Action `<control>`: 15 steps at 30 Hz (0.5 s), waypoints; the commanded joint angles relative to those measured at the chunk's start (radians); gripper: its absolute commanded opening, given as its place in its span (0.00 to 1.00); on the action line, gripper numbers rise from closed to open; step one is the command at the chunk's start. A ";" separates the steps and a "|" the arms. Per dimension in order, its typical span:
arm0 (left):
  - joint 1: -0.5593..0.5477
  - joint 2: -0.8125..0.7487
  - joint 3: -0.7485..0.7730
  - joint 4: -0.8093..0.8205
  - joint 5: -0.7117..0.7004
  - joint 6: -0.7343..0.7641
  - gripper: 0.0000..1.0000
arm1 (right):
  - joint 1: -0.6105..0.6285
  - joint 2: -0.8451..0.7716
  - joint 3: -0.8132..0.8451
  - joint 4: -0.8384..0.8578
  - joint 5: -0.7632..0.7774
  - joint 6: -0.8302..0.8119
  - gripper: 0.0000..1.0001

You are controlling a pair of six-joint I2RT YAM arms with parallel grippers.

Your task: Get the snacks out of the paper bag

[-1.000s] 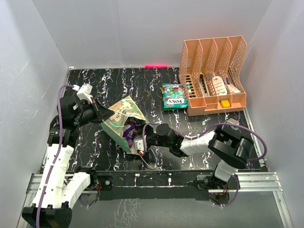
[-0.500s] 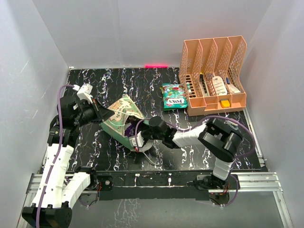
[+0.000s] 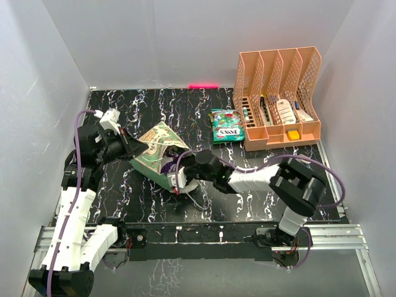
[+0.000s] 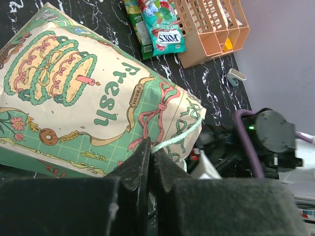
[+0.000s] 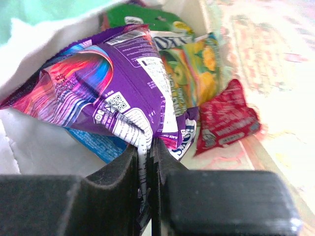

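Purple packet (image 5: 110,86) within right pincer (image 5: 148,147); both inside paper bag (image 5: 24,142)

The left gripper (image 4: 151,155) sits at the lower edge, jaws closed on the pale string handle (image 4: 178,136) of the paper bag (image 4: 74,98). The bag lies on its side on the black marbled table (image 4: 197,83), printed cream panel upward. Beyond it lies a green FOX'S packet (image 4: 165,27), just beside the peach organizer (image 4: 211,29). The right arm (image 4: 268,132) is at the bag's right end.
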 commanded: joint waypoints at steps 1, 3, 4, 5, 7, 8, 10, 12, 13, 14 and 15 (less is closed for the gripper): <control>0.001 -0.011 0.043 -0.005 -0.030 -0.004 0.00 | 0.002 -0.168 0.009 -0.054 -0.049 0.140 0.07; 0.001 -0.012 0.044 -0.008 -0.036 -0.006 0.00 | 0.005 -0.222 -0.002 -0.107 -0.060 0.190 0.07; 0.001 -0.013 0.045 -0.009 -0.040 -0.008 0.00 | 0.005 -0.250 -0.013 -0.123 -0.059 0.219 0.07; 0.001 -0.013 0.045 -0.012 -0.044 -0.010 0.00 | 0.004 -0.285 -0.025 -0.142 -0.064 0.245 0.07; 0.000 -0.012 0.046 -0.018 -0.060 -0.015 0.00 | 0.005 -0.359 -0.055 -0.177 -0.077 0.286 0.07; 0.000 -0.010 0.047 -0.021 -0.066 -0.018 0.00 | 0.005 -0.399 -0.066 -0.206 -0.082 0.305 0.07; 0.001 -0.006 0.047 -0.025 -0.075 -0.021 0.00 | 0.005 -0.480 -0.084 -0.267 -0.081 0.343 0.07; 0.000 -0.002 0.048 -0.028 -0.077 -0.024 0.00 | 0.005 -0.565 -0.095 -0.350 -0.073 0.379 0.07; 0.001 -0.001 0.049 -0.029 -0.079 -0.025 0.00 | 0.005 -0.607 -0.098 -0.400 -0.069 0.395 0.07; 0.001 -0.002 0.049 -0.030 -0.080 -0.025 0.00 | 0.005 -0.665 -0.102 -0.441 -0.070 0.409 0.07; 0.001 -0.001 0.050 -0.031 -0.080 -0.025 0.00 | 0.005 -0.708 -0.115 -0.469 -0.063 0.422 0.07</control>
